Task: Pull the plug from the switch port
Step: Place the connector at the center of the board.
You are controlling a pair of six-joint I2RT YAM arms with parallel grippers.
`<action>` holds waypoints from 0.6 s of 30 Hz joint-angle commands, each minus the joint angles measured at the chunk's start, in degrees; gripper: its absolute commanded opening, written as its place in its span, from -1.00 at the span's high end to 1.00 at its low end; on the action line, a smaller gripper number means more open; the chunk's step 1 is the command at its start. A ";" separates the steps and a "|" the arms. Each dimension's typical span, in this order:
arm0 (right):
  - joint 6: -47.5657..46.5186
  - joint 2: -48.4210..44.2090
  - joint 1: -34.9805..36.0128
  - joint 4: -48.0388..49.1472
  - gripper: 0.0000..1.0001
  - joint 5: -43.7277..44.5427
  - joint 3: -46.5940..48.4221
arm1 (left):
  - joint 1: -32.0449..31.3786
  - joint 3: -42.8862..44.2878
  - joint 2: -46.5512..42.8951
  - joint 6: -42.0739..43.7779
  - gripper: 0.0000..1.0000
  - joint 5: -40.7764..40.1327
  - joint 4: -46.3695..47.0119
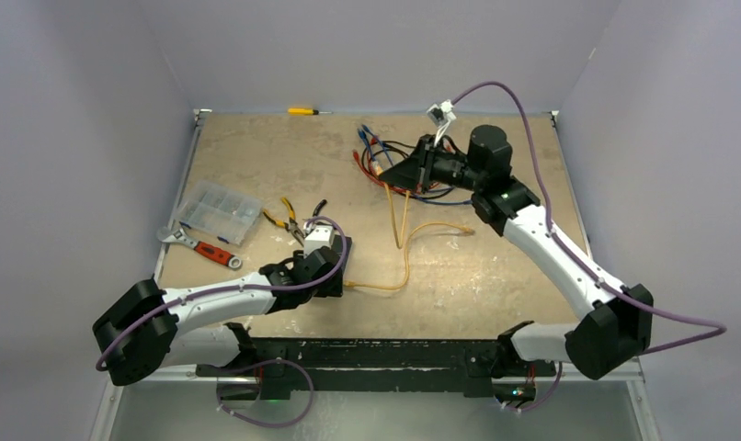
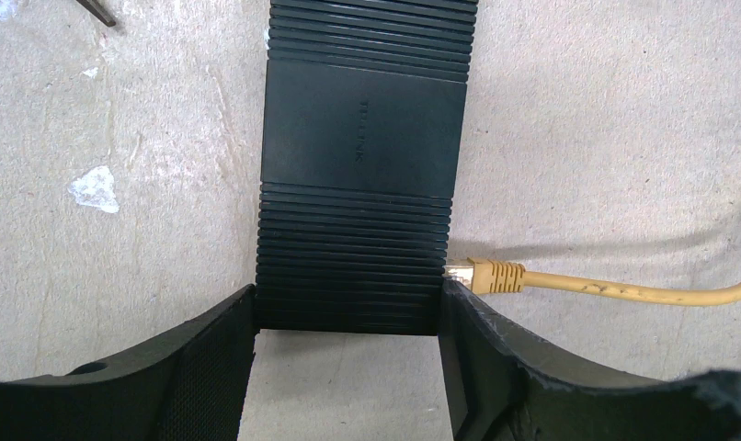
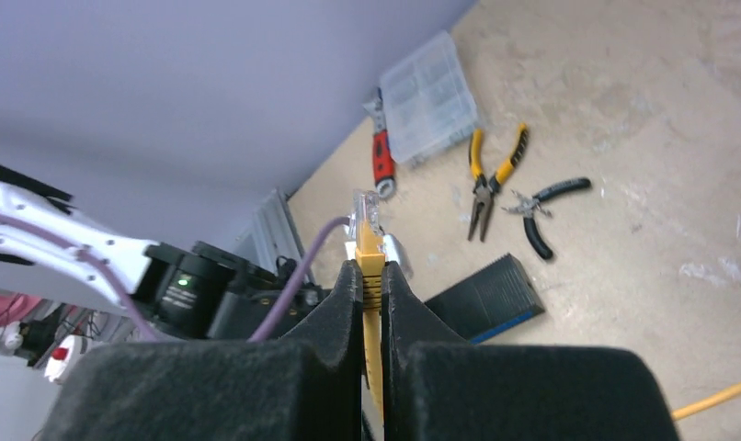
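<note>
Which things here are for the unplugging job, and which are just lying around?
For the job: switch, gripped by left hand; yellow plug at its side; yellow cable; second yellow plug, pinched in right hand.

Lying about: clear compartment box, red-handled wrench, yellow pliers, black pliers, yellow screwdriver, loose coloured wires.

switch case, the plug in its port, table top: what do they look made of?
Flat black ribbed switch box: matte moulded plastic, judging by the fine ribs and embossed logo. Yellow ridged plug boot in its port: likely soft rubbery plastic; tip glints, clear or metal, can't tell. Pale scuffed table top: rough board, maybe fibreboard.
</note>
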 commanded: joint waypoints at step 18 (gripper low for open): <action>-8.49 2.44 -6.57 -11.78 1.00 9.93 16.74 | -0.30 -0.67 1.81 0.30 1.00 1.61 -1.28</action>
